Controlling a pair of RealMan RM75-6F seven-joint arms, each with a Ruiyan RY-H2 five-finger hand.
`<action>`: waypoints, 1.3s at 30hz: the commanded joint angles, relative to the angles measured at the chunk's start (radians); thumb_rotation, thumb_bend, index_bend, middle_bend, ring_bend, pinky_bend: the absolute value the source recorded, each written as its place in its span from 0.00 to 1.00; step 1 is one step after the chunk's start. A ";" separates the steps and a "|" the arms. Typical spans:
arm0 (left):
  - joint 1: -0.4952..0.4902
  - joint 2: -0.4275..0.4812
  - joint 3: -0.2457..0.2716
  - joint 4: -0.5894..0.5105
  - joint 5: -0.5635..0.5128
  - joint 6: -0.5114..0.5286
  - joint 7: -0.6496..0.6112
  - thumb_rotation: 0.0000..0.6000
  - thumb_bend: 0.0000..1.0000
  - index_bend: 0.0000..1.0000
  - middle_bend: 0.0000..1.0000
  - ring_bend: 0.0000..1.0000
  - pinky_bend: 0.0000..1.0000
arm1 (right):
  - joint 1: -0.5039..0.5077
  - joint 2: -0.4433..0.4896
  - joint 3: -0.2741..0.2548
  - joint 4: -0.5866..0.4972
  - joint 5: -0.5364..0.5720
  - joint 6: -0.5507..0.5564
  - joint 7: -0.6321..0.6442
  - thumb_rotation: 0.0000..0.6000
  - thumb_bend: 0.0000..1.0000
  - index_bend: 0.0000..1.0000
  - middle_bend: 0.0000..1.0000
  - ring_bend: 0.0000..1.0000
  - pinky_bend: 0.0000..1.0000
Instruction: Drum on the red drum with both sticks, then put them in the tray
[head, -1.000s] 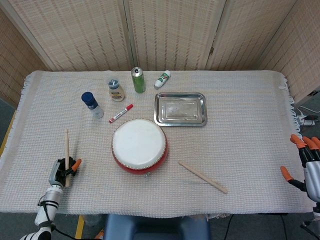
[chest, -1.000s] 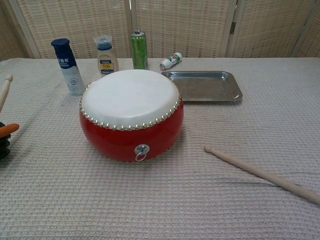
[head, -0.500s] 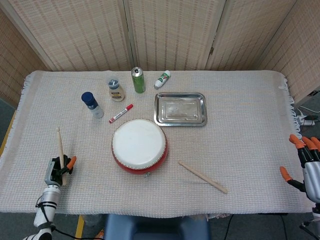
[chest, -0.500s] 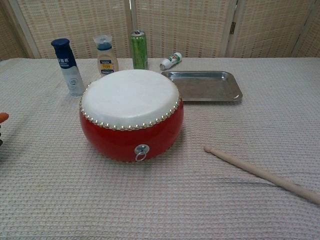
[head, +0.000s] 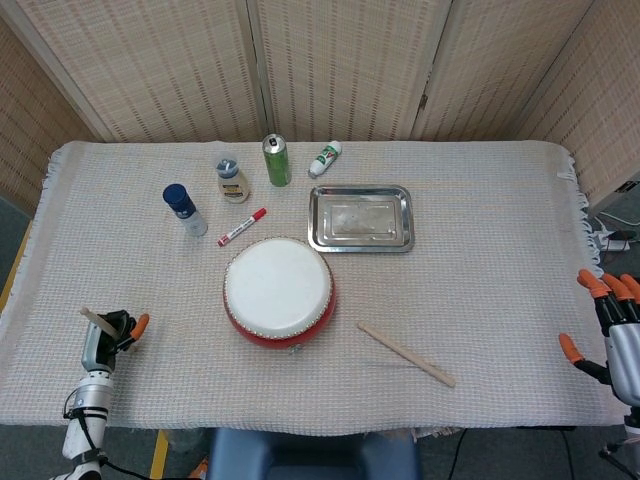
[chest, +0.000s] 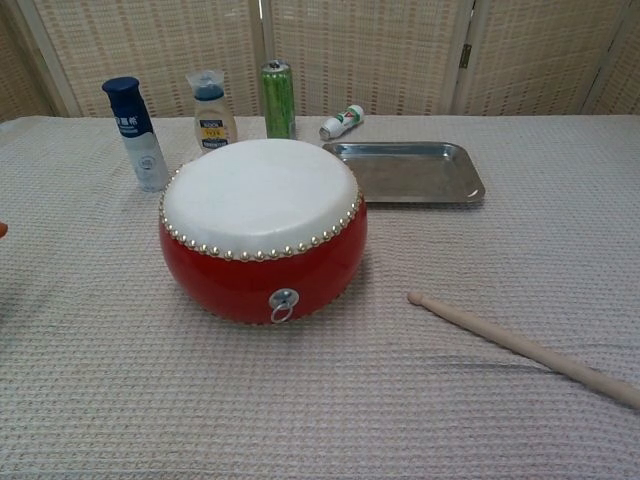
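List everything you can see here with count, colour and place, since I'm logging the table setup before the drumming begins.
drum: 1, red body with white head, centre of the table
loose drumstick: 1, pale wood, flat on the cloth to the right of the drum
held drumstick: 1, pale wood, in the left hand at the near left edge
tray: 1, silver metal, behind and right of the drum
marker: 1, red and white, behind the drum on the left
blue-capped bottle: 1, far left
small bottle: 1, cream with pale cap, next to the can
can: 1, green, far centre
tube: 1, white and green, right of the can
left hand: grips a drumstick
right hand: open, off the right table edge
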 joint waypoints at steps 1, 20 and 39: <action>0.001 -0.003 0.000 0.000 -0.001 0.003 0.000 1.00 0.36 0.95 0.98 0.93 0.94 | 0.000 0.000 0.000 0.000 0.000 0.001 0.000 1.00 0.22 0.07 0.17 0.02 0.07; 0.009 -0.048 0.052 0.066 0.022 -0.014 -0.026 1.00 0.37 0.96 0.99 0.94 0.98 | 0.000 0.002 0.001 -0.005 0.001 0.000 -0.002 1.00 0.22 0.07 0.17 0.02 0.07; -0.009 0.008 0.070 0.109 0.092 0.058 0.156 1.00 0.65 1.00 1.00 1.00 1.00 | 0.009 0.011 -0.017 -0.016 0.009 -0.050 0.043 1.00 0.22 0.08 0.17 0.02 0.07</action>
